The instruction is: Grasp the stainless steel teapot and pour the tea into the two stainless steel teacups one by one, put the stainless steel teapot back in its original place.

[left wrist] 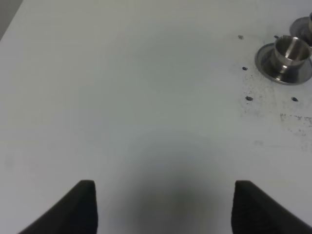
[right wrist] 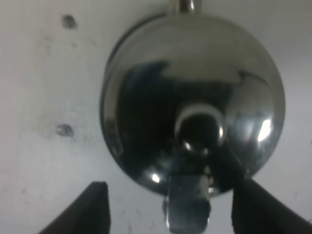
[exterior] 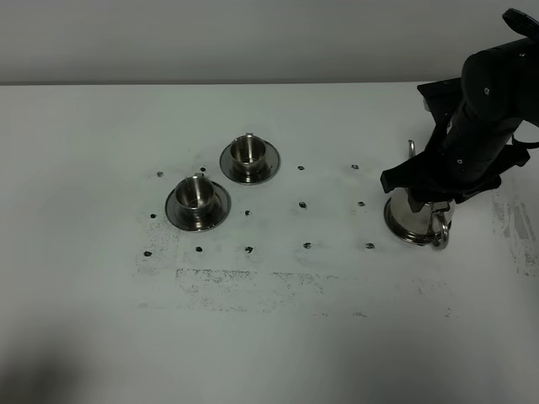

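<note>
- Spread fingers of my right gripper [right wrist: 169, 200] straddle the loop handle [right wrist: 187, 212], pinching nothing.
- Teapot [exterior: 413, 220] sits at the table's [exterior: 253, 337] 3 o'clock.
- If I close off-centre, slick steel could twist and spill tea.

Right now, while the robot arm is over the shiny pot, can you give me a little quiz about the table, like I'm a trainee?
1. How many teacups stand on the table?
2. True or false: the left gripper is shut on the teapot.
3. Which gripper hangs right over the teapot? A. the left gripper B. the right gripper C. neither
Key: 1. Two. 2. False; it is open with nothing between its fingers. 3. B.
</note>
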